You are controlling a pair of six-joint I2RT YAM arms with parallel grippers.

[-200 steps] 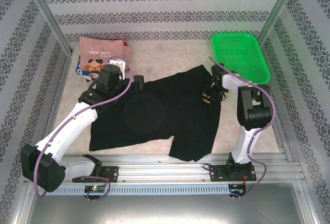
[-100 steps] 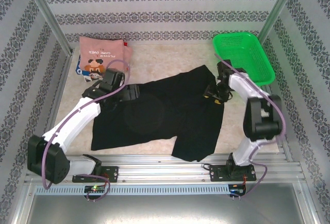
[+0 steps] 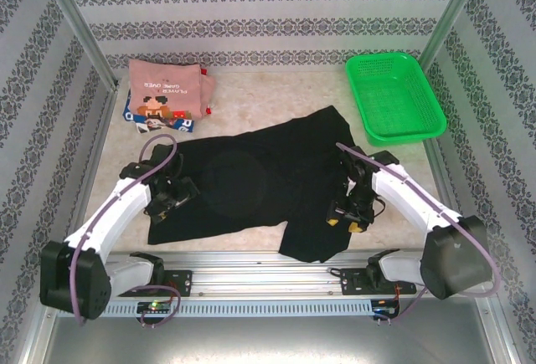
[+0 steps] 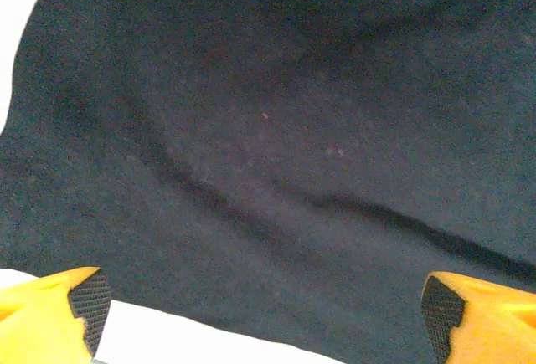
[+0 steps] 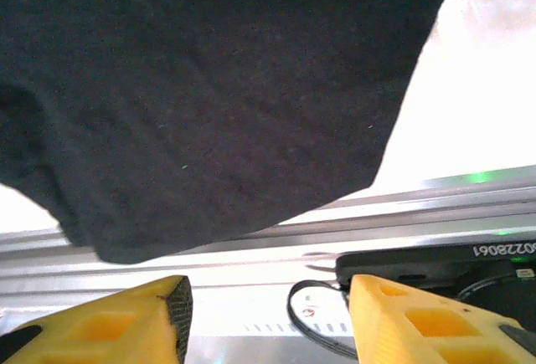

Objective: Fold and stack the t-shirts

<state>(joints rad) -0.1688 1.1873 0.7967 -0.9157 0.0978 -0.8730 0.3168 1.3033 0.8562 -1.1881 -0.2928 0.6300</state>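
Jaws of the left gripper [image 4: 264, 305] stand wide apart with nothing between them. We see it poised over the near left corner of the black t-shirt [image 4: 276, 130], with the hem running just ahead of it. From above, we place that gripper [image 3: 172, 197] at the black t-shirt's [image 3: 251, 180] left edge, and the left arm [image 3: 117, 209] runs alongside that edge.

The right gripper [image 5: 268, 314] is parted too and grips nothing. It hangs over the black t-shirt's near right flap, whose edge reaches the aluminium rail [image 5: 251, 230]. Just nearer than that flap we make out a looped cable [image 5: 314, 318] and a black arm base [image 5: 435, 259]. In the top view the right arm [image 3: 402, 192] lies along the right side of the cloth, its gripper [image 3: 347, 213] over the flap.

The black t-shirt lies spread and creased on the table [image 3: 276, 96]. Beyond its far left corner we find the pink t-shirt [image 3: 163, 79], folded on top of the blue-and-white t-shirt [image 3: 127, 115]. Beyond its far right corner, close beside it, sits the green basket [image 3: 402, 138].
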